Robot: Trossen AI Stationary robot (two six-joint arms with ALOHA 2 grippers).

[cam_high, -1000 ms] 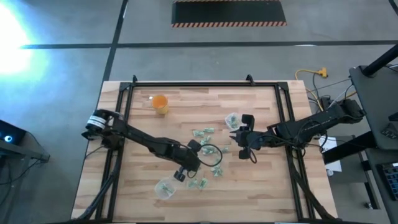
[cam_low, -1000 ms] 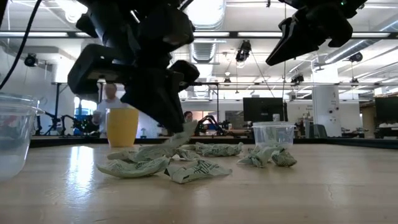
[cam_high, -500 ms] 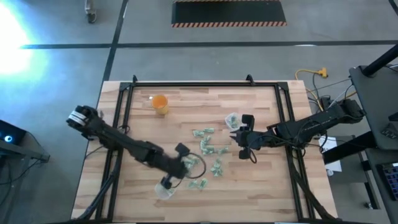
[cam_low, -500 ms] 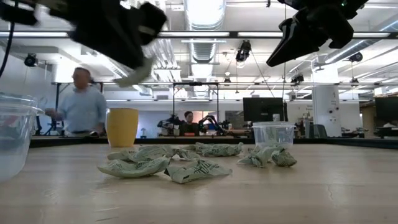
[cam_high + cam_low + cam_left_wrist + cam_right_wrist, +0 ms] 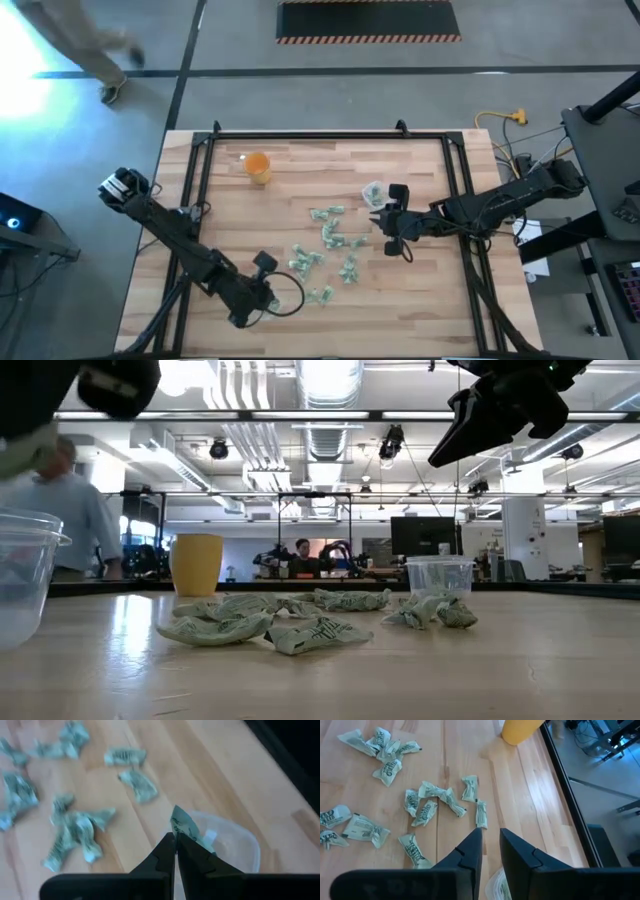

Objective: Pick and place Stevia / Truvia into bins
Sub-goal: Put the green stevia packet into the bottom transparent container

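Left gripper (image 5: pixel 175 851) clamped on Stevia sachet (image 5: pixel 186 827), held just above clear bin (image 5: pixel 235 842). Release best made only once sachet is centred over bin mouth, jaws parted gently. Loose sachets (image 5: pixel 335 237) scattered on worktop (image 5: pixel 420 290) beyond. Right gripper (image 5: pixel 490 851) idle, fingers slightly apart.

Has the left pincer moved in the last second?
Yes. In the high view the left pincer, shut on a sachet, has swung away from the sachet pile toward the table's near edge, over the clear cup.
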